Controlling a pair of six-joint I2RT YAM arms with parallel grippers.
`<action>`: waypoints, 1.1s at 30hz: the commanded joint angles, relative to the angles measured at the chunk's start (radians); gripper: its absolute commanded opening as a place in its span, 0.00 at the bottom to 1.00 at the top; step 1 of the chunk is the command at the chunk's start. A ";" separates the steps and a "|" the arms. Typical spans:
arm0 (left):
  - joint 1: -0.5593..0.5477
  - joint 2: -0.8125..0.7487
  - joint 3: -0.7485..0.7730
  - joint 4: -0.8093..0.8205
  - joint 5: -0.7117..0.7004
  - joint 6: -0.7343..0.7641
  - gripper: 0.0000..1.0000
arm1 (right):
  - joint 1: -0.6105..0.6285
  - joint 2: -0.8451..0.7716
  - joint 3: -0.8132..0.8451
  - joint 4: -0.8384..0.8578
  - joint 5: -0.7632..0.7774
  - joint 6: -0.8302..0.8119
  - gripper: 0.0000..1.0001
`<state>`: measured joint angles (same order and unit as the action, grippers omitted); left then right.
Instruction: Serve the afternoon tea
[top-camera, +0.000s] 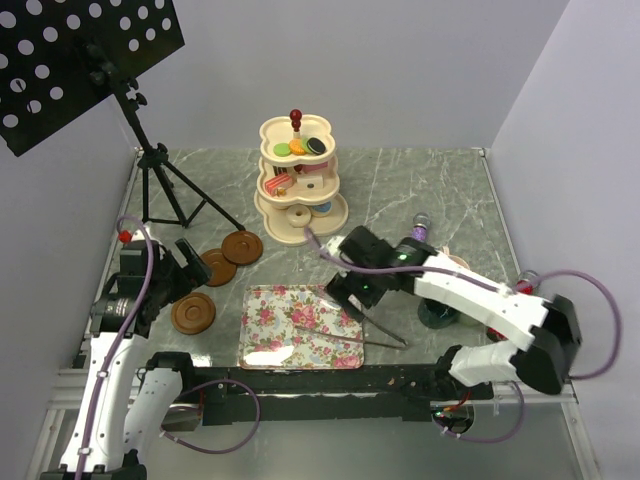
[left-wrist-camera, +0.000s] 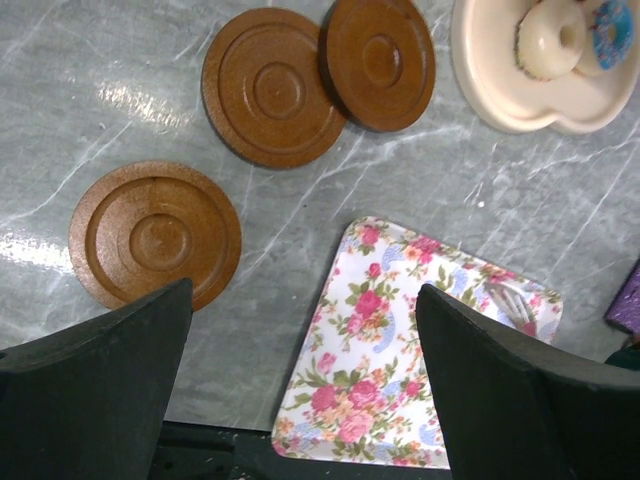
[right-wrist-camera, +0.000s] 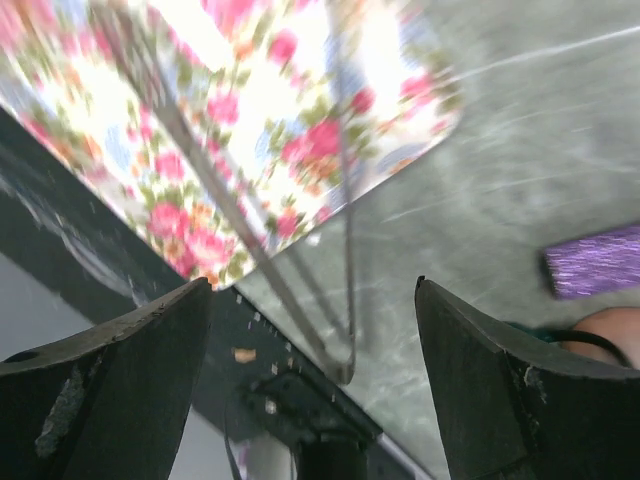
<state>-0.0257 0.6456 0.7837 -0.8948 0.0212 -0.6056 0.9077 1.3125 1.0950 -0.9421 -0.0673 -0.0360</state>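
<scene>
A grey marbled worktop (top-camera: 420, 190) carries one cream three-tier stand (top-camera: 275, 232) at the back. It holds three macarons (top-camera: 298, 147) on top, cake slices (top-camera: 281, 183) in the middle whose number is unclear, and two doughnuts (left-wrist-camera: 552, 37) at the bottom. One floral tray (top-camera: 275, 330) lies near the front with metal tongs (top-camera: 370, 337) across it. Three brown saucers (top-camera: 193, 313) sit to its left, empty. One dark teal mug (top-camera: 438, 316) peeks from under the right arm. The left claw (left-wrist-camera: 302, 300) is released near the saucers, and the right claw (right-wrist-camera: 312, 285) is released above the tongs.
</scene>
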 joint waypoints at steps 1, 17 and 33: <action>0.003 0.035 0.071 0.071 0.000 -0.046 0.95 | -0.088 -0.160 0.023 0.103 0.056 0.035 0.88; -0.059 0.491 0.121 0.370 0.045 -0.049 0.70 | -0.187 -0.462 -0.017 0.388 0.245 0.284 0.87; -0.077 0.885 0.242 0.517 -0.018 0.136 0.61 | -0.187 -0.447 -0.001 0.431 0.199 0.249 0.87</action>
<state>-0.0944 1.4899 0.9585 -0.4362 0.0425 -0.5598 0.7258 0.8627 1.0676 -0.5602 0.1455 0.2161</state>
